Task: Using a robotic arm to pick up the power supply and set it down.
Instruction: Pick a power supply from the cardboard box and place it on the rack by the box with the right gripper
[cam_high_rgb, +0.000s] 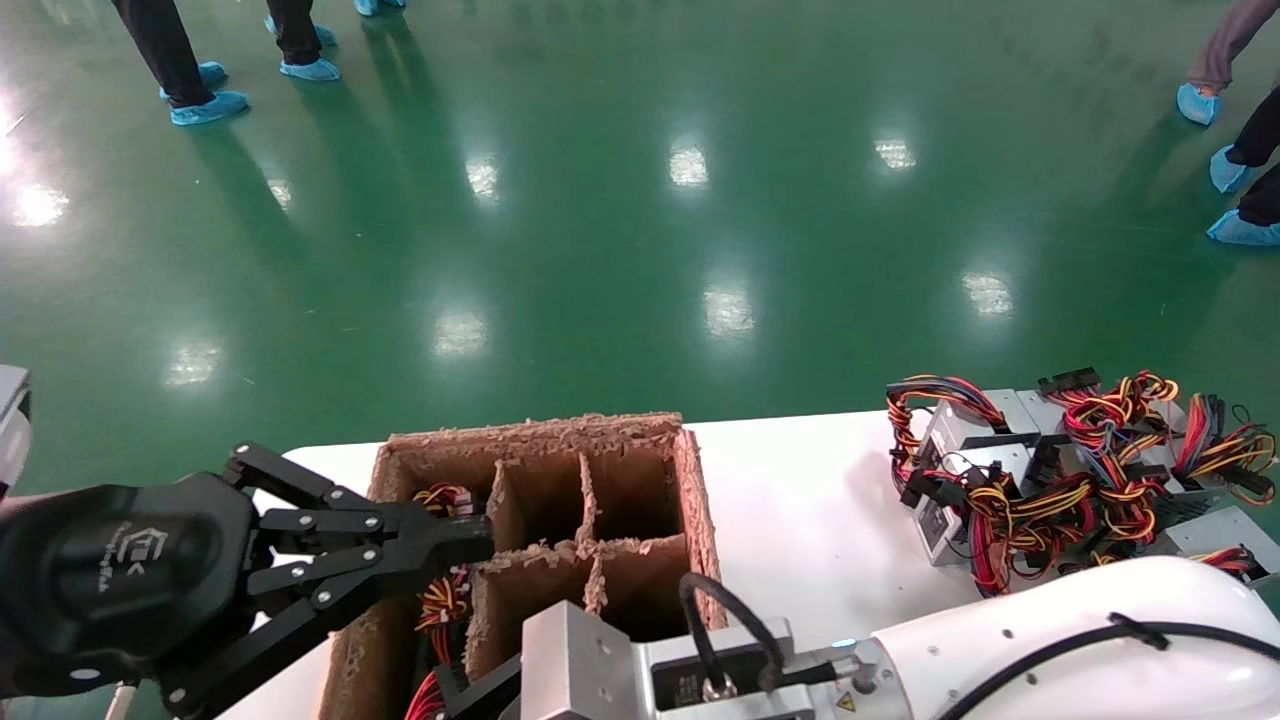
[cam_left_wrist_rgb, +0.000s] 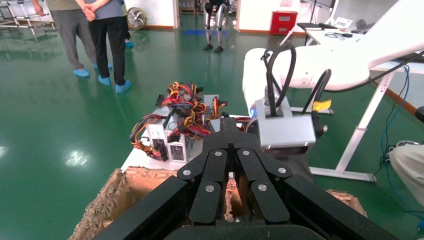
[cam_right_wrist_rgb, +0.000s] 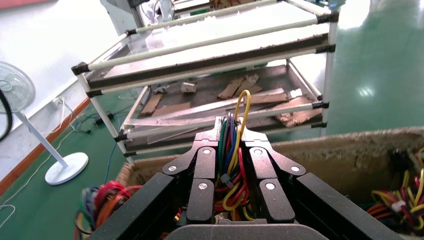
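At lower centre of the head view, the right black linked-finger tool (cam_right_wrist_rgb: 231, 131) is clamped on a coloured wire bundle (cam_right_wrist_rgb: 231, 165); its power supply (cam_high_rgb: 575, 660) sits in the brown divided cardboard box (cam_high_rgb: 640, 430). Judged best: lift it straight out of its compartment. The left tool (cam_high_rgb: 470, 540), pressed together, waits lower left.

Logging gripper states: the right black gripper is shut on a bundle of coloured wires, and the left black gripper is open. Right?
Half right. The left wrist view shows the left black gripper shut, empty. The right black gripper does clamp the coloured wires.
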